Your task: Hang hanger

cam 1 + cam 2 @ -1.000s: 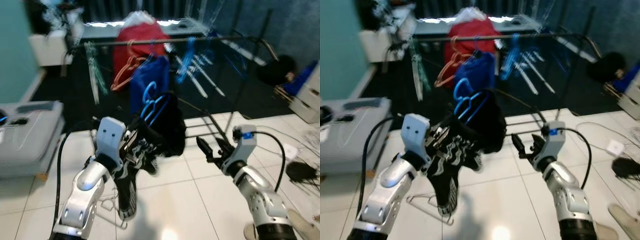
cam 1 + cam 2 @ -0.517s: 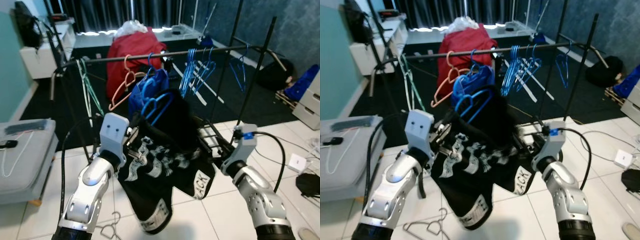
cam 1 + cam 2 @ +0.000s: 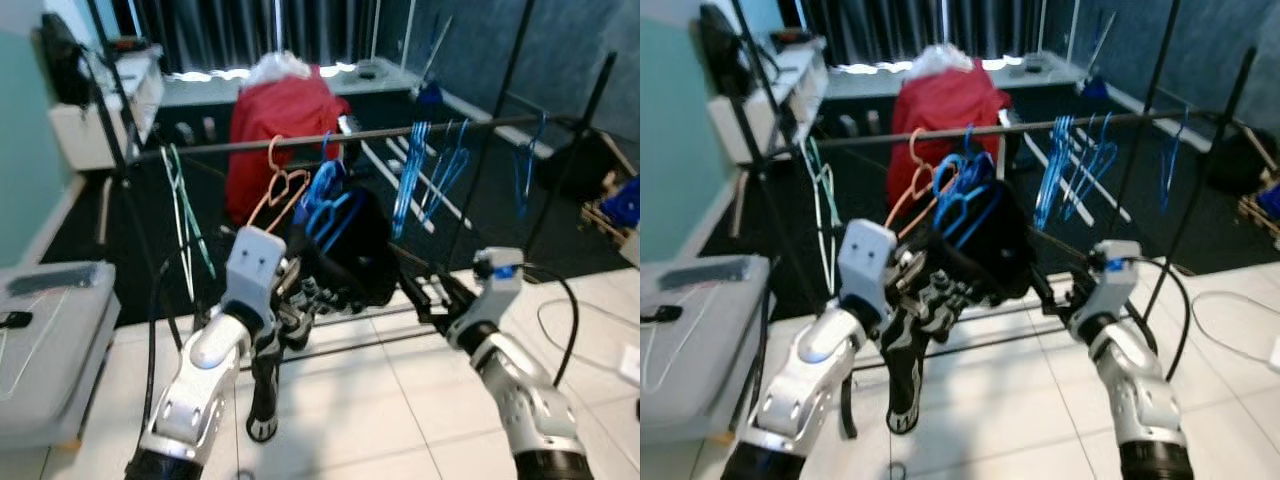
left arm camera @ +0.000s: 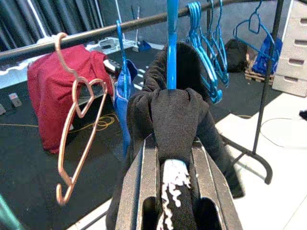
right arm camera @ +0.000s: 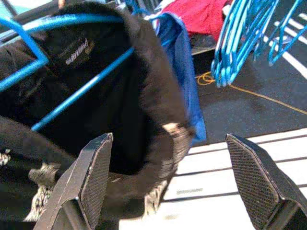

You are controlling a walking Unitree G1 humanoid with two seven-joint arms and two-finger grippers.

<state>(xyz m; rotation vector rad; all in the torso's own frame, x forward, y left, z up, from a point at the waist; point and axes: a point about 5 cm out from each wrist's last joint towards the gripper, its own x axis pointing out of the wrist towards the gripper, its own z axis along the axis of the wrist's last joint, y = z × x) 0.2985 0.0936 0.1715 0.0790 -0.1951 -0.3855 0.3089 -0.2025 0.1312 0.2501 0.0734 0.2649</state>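
Left gripper (image 4: 175, 191) clamped tight on a bunched fold of the black garment (image 3: 350, 250), fingers (image 4: 144, 187) pressed against the cloth on both sides, likely so the blue hanger (image 4: 171, 43) threaded through it rides up with the fabric rather than being gripped directly. Blue hanger standing upright out of the cloth, reaching toward the rail (image 3: 330, 140) among the other hangers, though whether the hook is already over the bar or merely close beneath it cannot be told: hook cut off at the frame edge in the left wrist view and lost among blue shapes in the head views. Right gripper (image 5: 168, 182) spread wide, holding nothing, poised just beside the garment's lower hem, presumably ready to steady or straighten the cloth once the hook seats. Garment raised near rail height, a printed leg or sleeve trailing down toward the white tiled floor (image 3: 400, 400). Orange hanger (image 4: 76, 124) and a cluster of bare blue hangers (image 3: 425, 180) already on the same rail; red cloth (image 3: 280, 120) heaped behind. Hanger's shoulders mostly buried in black fabric, so exact seating inside the garment hard to judge. Head views slightly soft, fine detail around the left fingers unreadable.
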